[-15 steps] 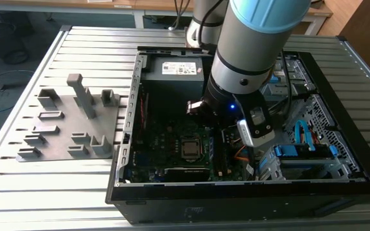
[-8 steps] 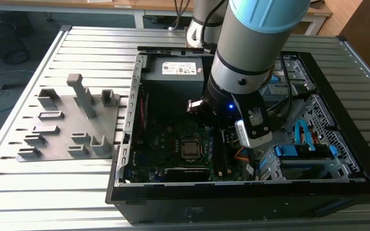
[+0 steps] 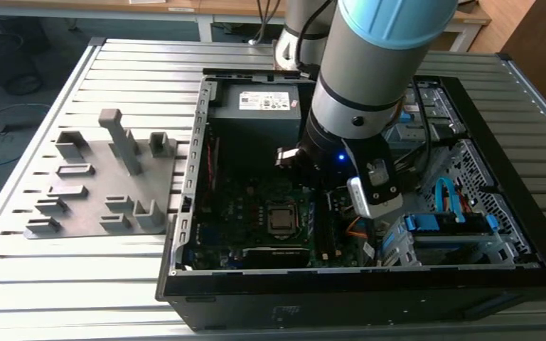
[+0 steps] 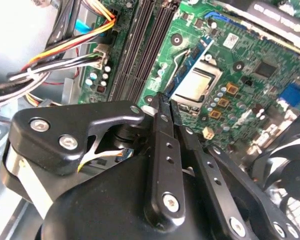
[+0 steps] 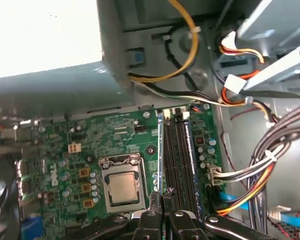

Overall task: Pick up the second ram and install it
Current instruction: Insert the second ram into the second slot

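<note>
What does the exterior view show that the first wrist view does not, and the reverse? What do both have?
Exterior view, not the first wrist view: the grey fixture with upright posts, the slatted table, the arm. First wrist view, not the exterior: a looping yellow cable. Both: the processor on the green motherboard.

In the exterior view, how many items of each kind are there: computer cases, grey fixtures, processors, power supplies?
Computer case: 1
Grey fixture: 1
Processor: 1
Power supply: 1
Total: 4
</note>
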You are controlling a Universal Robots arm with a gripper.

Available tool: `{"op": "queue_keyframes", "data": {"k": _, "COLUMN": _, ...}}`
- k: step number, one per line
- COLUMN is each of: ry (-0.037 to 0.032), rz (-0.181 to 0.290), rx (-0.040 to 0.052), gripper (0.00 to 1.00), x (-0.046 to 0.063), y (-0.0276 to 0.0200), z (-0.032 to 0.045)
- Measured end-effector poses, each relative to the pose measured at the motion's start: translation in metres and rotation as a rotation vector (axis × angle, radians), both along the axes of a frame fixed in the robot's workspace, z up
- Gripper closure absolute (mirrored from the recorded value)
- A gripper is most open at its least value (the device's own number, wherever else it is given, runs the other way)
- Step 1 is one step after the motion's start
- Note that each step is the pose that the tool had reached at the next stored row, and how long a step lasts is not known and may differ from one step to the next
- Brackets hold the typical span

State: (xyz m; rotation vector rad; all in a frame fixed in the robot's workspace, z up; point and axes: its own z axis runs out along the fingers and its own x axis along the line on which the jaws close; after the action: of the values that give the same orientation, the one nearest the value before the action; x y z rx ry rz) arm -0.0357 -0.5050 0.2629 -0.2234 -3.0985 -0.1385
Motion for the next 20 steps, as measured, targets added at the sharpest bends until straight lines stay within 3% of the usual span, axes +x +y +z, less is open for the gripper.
{"op": "queue_keyframes", "data": {"k": 8, "ry": 0.0000, "rz": 0.145, "rx": 0.0004, "gripper": 0.87, "x": 0.000, "y": 0.0000, "z": -0.0002}}
{"op": "queue_keyframes", "data": {"k": 14, "ry": -0.0003, "rz": 0.151, "rx": 0.0019, "gripper": 0.87, "x": 0.001, "y": 0.0000, "z": -0.0014}}
{"op": "queue_keyframes", "data": {"k": 20, "ry": 0.0026, "rz": 0.151, "rx": 0.0017, "gripper": 0.87, "x": 0.011, "y": 0.0001, "z": -0.0115}}
